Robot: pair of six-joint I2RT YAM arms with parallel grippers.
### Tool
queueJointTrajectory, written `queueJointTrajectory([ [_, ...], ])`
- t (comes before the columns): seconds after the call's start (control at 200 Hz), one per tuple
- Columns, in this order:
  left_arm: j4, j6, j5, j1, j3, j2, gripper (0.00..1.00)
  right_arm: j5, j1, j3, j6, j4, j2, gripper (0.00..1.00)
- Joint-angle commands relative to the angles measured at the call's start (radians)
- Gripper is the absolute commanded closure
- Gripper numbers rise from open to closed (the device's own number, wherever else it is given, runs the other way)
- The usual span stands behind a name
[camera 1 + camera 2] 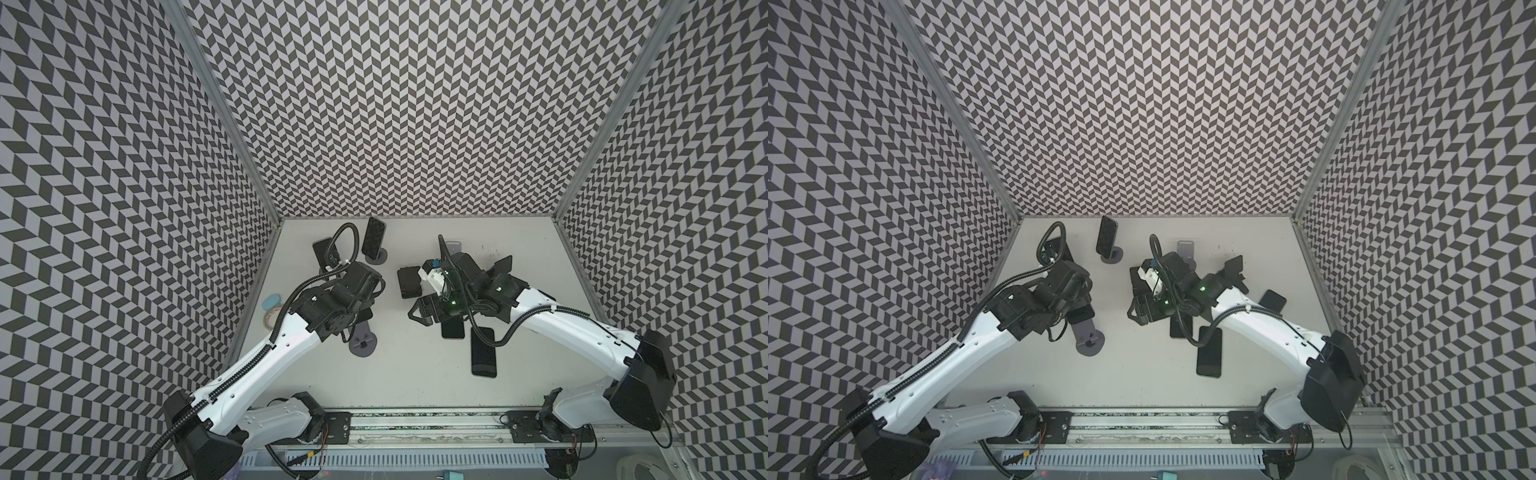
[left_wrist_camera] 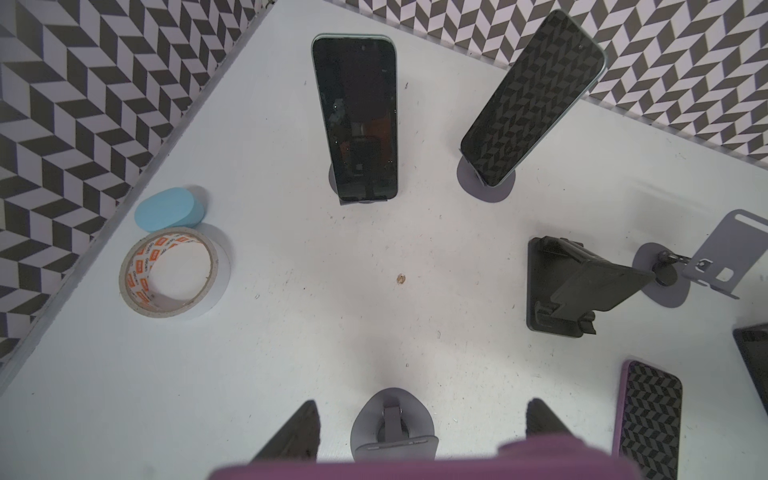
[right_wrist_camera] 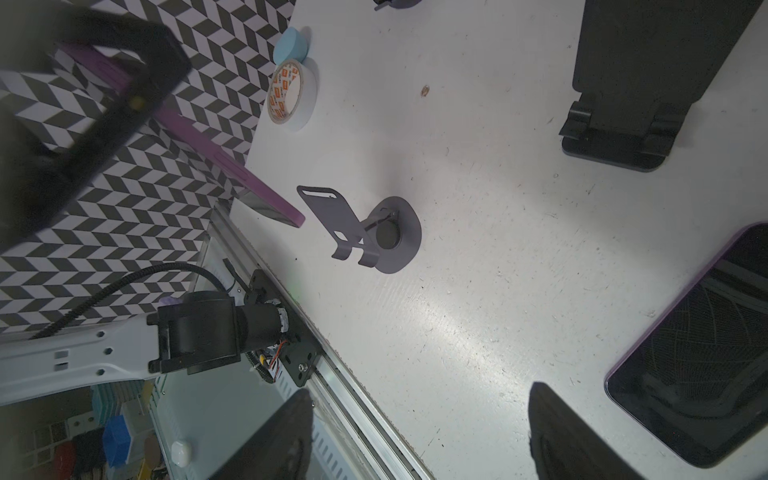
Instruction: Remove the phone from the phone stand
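White table [image 2: 291,332]: tape roll [image 2: 143,270], blue oval case [image 2: 168,209], grey round-based stands [image 3: 409,232], black stand [image 2: 536,286], flat dark phones [image 1: 484,353].

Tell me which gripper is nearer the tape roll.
Left. The left gripper, holding the purple phone above the grey stand, is beside the tape roll; the right gripper is farther, beyond that stand.

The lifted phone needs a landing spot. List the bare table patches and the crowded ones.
Bare: the wide front strip between the empty grey stand and the flat black phone, down to the front rail; also the back right corner of the table. Crowded: around the right gripper, where a black stand and more phones cluster, and back left, where two phones stand propped.
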Motion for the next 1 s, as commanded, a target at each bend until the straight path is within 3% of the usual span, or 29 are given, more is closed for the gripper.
queueJointTrajectory([
  [0.0, 0.016, 0.057, -0.039, 0.001, 0.055, -0.016, 0.32, 0.03, -0.001, -0.007, 0.003, 0.024, -0.043, 0.21],
  [0.666, 0.01, 0.167, -0.047, 0.0, 0.143, -0.003, 0.33, 0.059, -0.012, 0.034, 0.024, 0.05, -0.009, 0.22],
  [0.991, 0.092, 0.22, -0.04, -0.001, 0.16, 0.006, 0.35, 0.054, -0.026, 0.102, 0.016, 0.015, 0.02, 0.22],
])
